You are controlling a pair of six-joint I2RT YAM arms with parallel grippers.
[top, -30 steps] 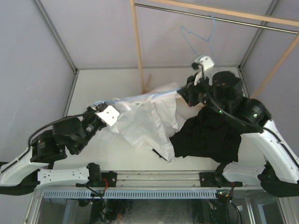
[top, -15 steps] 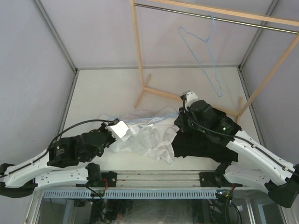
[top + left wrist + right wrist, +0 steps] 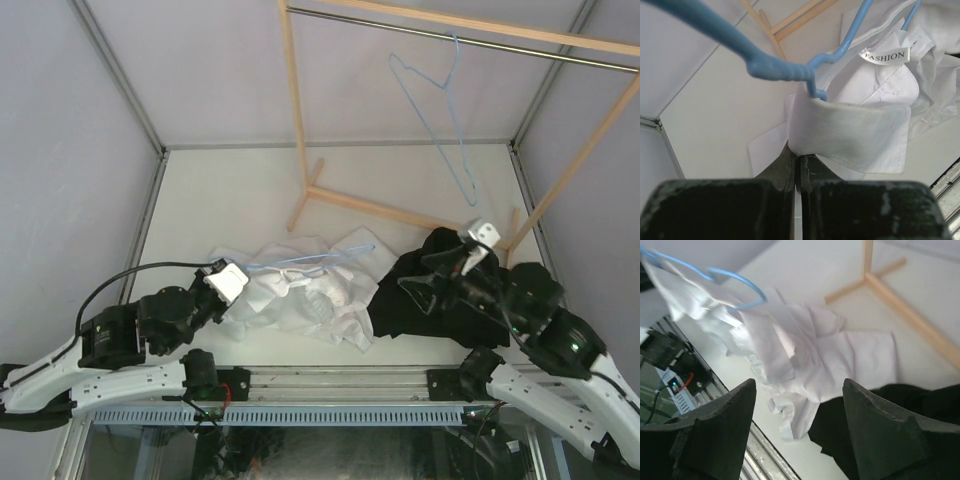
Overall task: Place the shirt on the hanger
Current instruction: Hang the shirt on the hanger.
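The left gripper (image 3: 797, 160) is clenched on a stitched band of the white shirt (image 3: 300, 295). That band is the collar. At 12 o'clock from the pinch, the twisted neck of the blue hanger (image 3: 780, 70) touches the band. The FASHION label (image 3: 885, 56) sits at 1 o'clock, on the neckline.

The right gripper (image 3: 799, 390) is released, its fingers spread with nothing between them. It hangs over the black garment (image 3: 440, 295) and faces the shirt.

From overhead, the shirt lies crumpled on the table (image 3: 230, 190) near the front edge, at about 7 o'clock from the table's middle. The blue hanger's wire runs along the shirt's far side. How much of the wire is inside the fabric is hidden by folds. The black garment touches the shirt at its 3 o'clock side. The wooden rack (image 3: 293, 110) stands toward 12 o'clock, and a second blue hanger (image 3: 440, 110) hangs from its rail at 1 o'clock.

The shirt looks thin, light and limp, so I expect it to sag and slide off a single pinch. Stitched edges such as the collar, shoulder seam or hem should give the surest hold. The thin wire hanger will probably swing and slip inside loose cloth, so the free hand would do well to take the shoulder at 3 o'clock from the collar.
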